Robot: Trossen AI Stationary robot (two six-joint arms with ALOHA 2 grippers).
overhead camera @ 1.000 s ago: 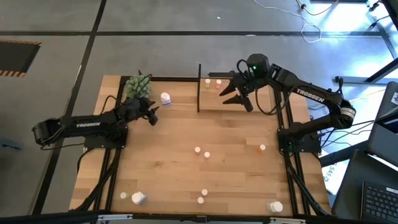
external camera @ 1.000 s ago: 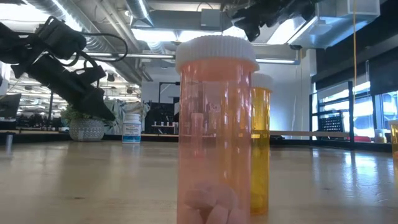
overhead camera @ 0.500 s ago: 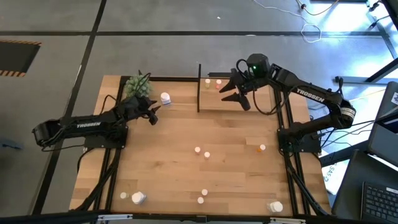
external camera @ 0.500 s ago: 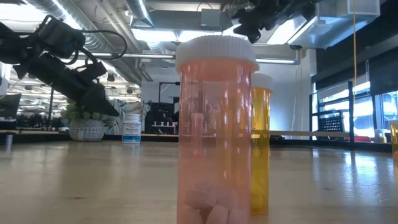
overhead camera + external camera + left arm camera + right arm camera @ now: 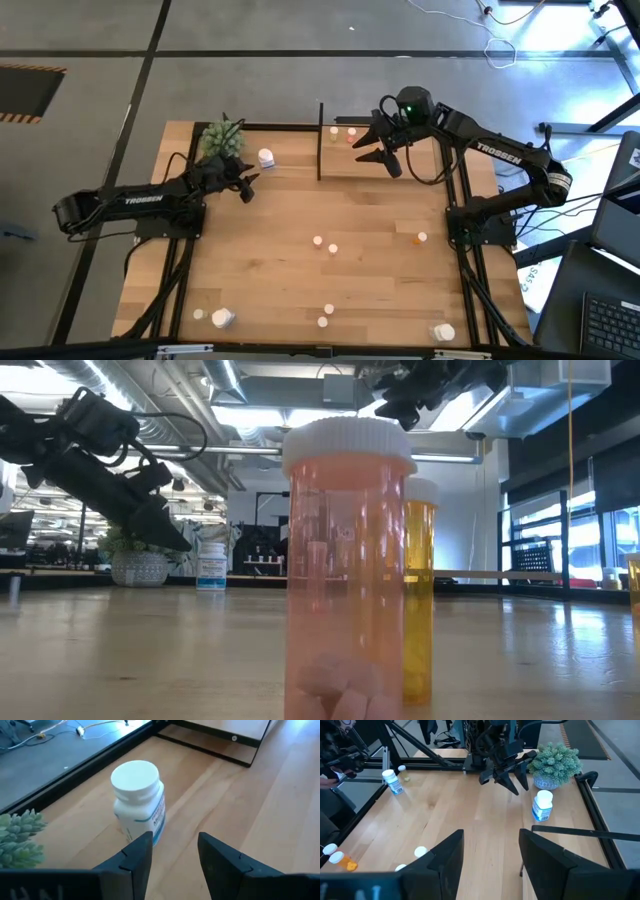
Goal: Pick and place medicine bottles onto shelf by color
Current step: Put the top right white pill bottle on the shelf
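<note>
From overhead, a wooden table (image 5: 300,270) carries two dark arms. The left gripper (image 5: 247,184) hangs just short of a white medicine bottle (image 5: 266,157) that stands beside a green spiky plant (image 5: 222,136) at the far left of the table. The right gripper (image 5: 372,148) hovers over the small shelf (image 5: 345,165) at the far edge, where two tiny bottles (image 5: 342,133) already sit; other small bottles lie scattered across the middle and near edge. Over the last second the left gripper has hardly moved, and the right arm has barely shifted. At table height, a pinkish pill bottle (image 5: 349,570) with a white cap fills the foreground, an amber bottle (image 5: 420,590) just behind it, and the left arm slants down toward the distant white bottle. In the left wrist view, the white bottle (image 5: 138,800) stands upright just ahead of the parted fingers (image 5: 132,860), which grip nothing. In the right wrist view its fingers (image 5: 445,857) are likewise apart and empty, looking across at the left arm. Judging by this, the left arm is lining up a grasp on the white bottle, which is not yet taken.
</note>
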